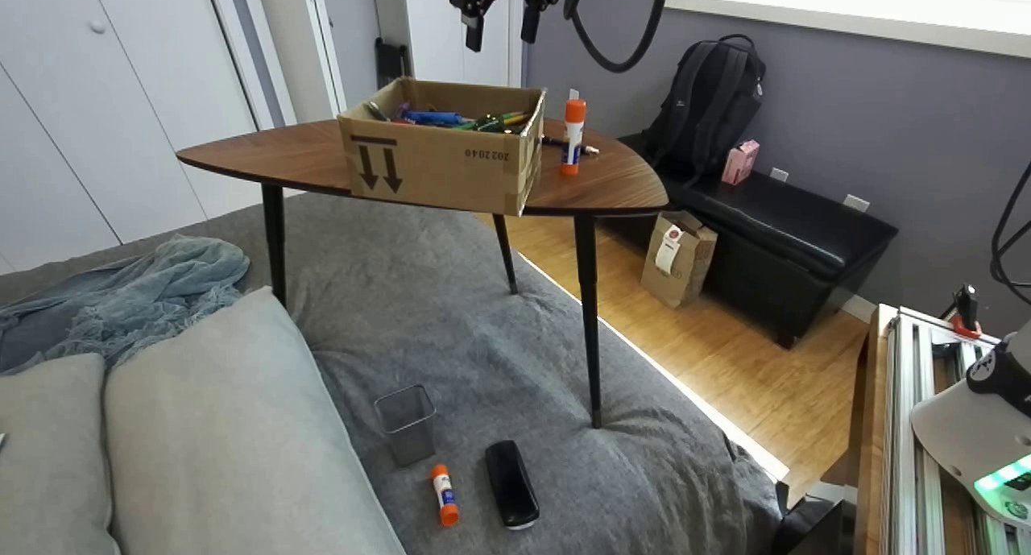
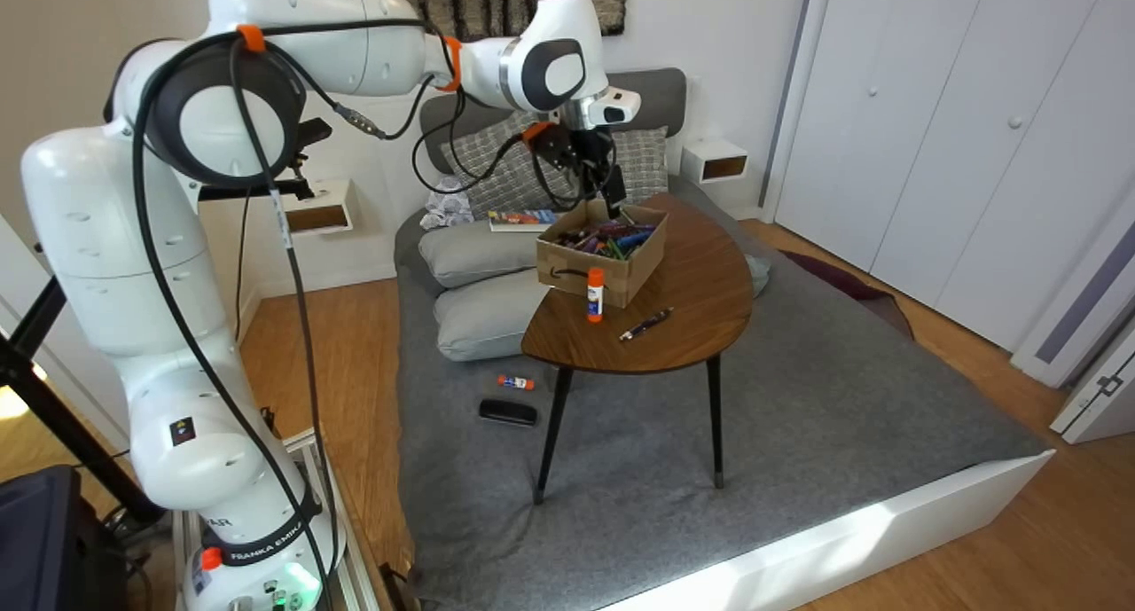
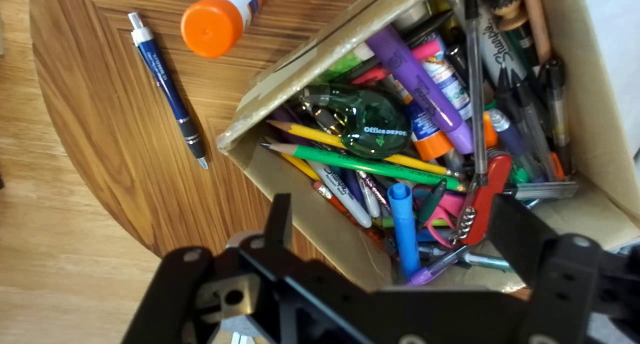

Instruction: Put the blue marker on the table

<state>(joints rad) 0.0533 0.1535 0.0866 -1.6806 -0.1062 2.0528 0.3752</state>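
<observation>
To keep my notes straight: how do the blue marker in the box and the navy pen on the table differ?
The blue marker is inside the cardboard box; the navy pen lies on the wooden table. The marker is bright blue with a blunt visible end; the pen is darker, with a black section near its pointed tip. Both are slim and blue; neither is gripped.

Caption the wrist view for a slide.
Open gripper above a crowded cardboard box, blue marker inside; glue stick and dark-blue pen on the wooden table.
</observation>
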